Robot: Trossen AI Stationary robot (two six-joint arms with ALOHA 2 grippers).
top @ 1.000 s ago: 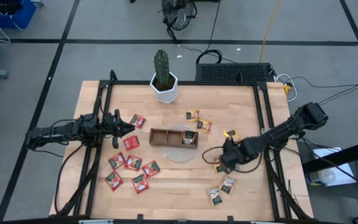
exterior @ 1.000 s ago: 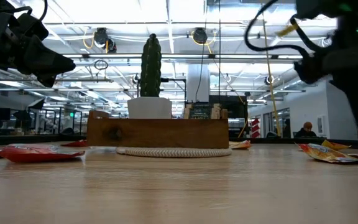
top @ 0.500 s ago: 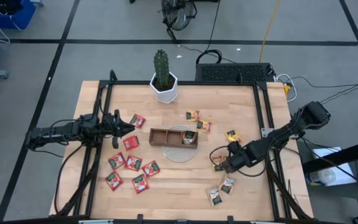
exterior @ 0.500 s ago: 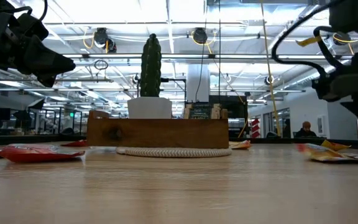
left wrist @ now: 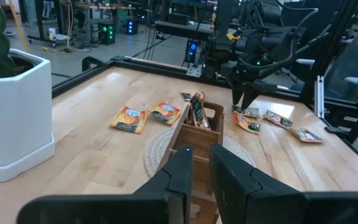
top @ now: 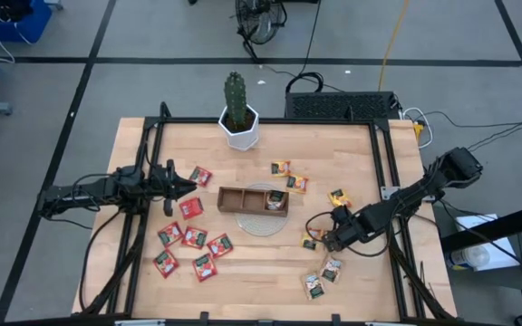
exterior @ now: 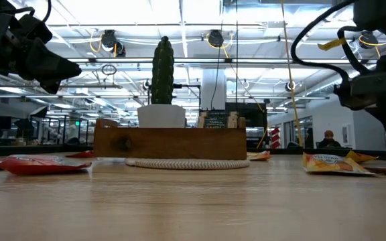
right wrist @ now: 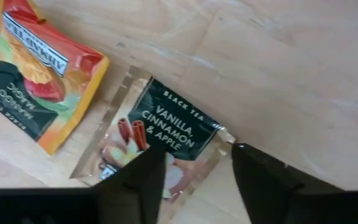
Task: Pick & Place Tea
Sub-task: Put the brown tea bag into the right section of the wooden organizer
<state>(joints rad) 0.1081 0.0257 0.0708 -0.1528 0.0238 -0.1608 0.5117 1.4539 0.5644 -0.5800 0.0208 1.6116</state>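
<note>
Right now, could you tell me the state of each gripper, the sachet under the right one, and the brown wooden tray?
Right gripper: fingers apart, straddling a sachet edge, not clamped.
Grey-white vanilla cinnamon tea sachet: flat on the table.
Orange-yellow mango tea sachet: flat, beside it.
Left gripper: raised beside the red sachets, empty, fingers nearly together.
Brown wooden tray: upright on a round mat, sachets standing in one end.

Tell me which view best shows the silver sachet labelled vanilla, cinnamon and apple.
The right wrist view: the silver vanilla, cinnamon and apple sachet lies flat on the wood, label readable, beside an orange mango sachet. The high view shows only small sachets near the right gripper; I cannot pick it out in the others.
</note>
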